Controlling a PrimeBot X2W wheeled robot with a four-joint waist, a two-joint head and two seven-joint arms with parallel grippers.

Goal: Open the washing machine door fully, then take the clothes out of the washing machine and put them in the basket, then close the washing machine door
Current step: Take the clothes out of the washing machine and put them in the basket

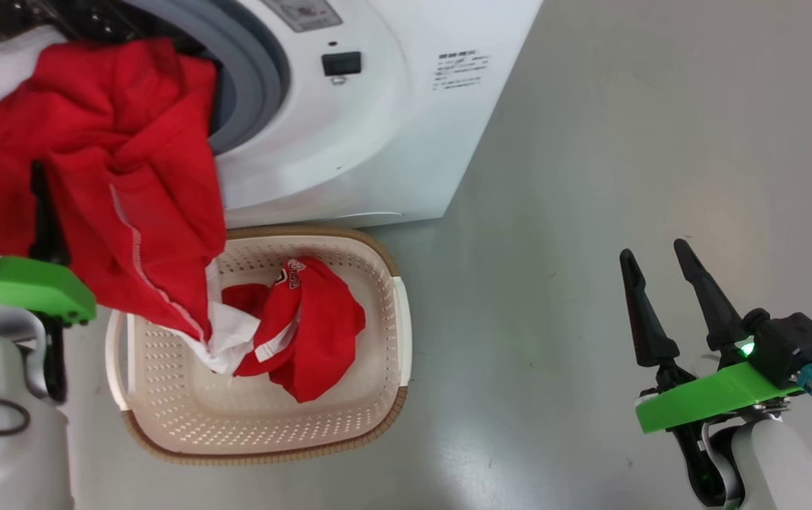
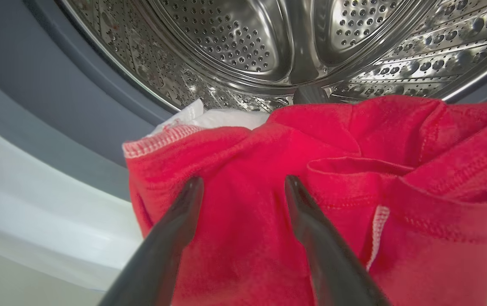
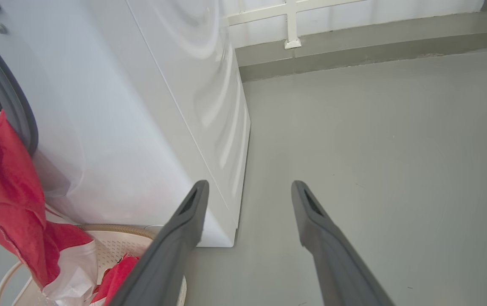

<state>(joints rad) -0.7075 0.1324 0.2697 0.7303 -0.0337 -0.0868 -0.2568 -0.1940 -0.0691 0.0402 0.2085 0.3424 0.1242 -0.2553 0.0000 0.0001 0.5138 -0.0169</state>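
The white washing machine (image 1: 377,142) stands with its mouth uncovered; its door is out of view. A red garment (image 1: 129,142) with white trim hangs out of the steel drum (image 2: 243,42) over the grey gasket (image 1: 257,71), and its lower end reaches into the basket (image 1: 165,397). Another of the red clothes (image 1: 313,319) lies in the basket. My left gripper (image 1: 2,173) is open, with both fingers spread against the hanging garment (image 2: 353,140) just below the drum's lip. My right gripper (image 1: 653,248) is open over the bare floor, to the right of the basket.
The cream basket stands on the grey floor right against the washer's front. In the right wrist view the washer's side panel (image 3: 162,106) lies left of my right gripper (image 3: 248,185), with the basket rim (image 3: 111,229) at lower left and a wall base behind.
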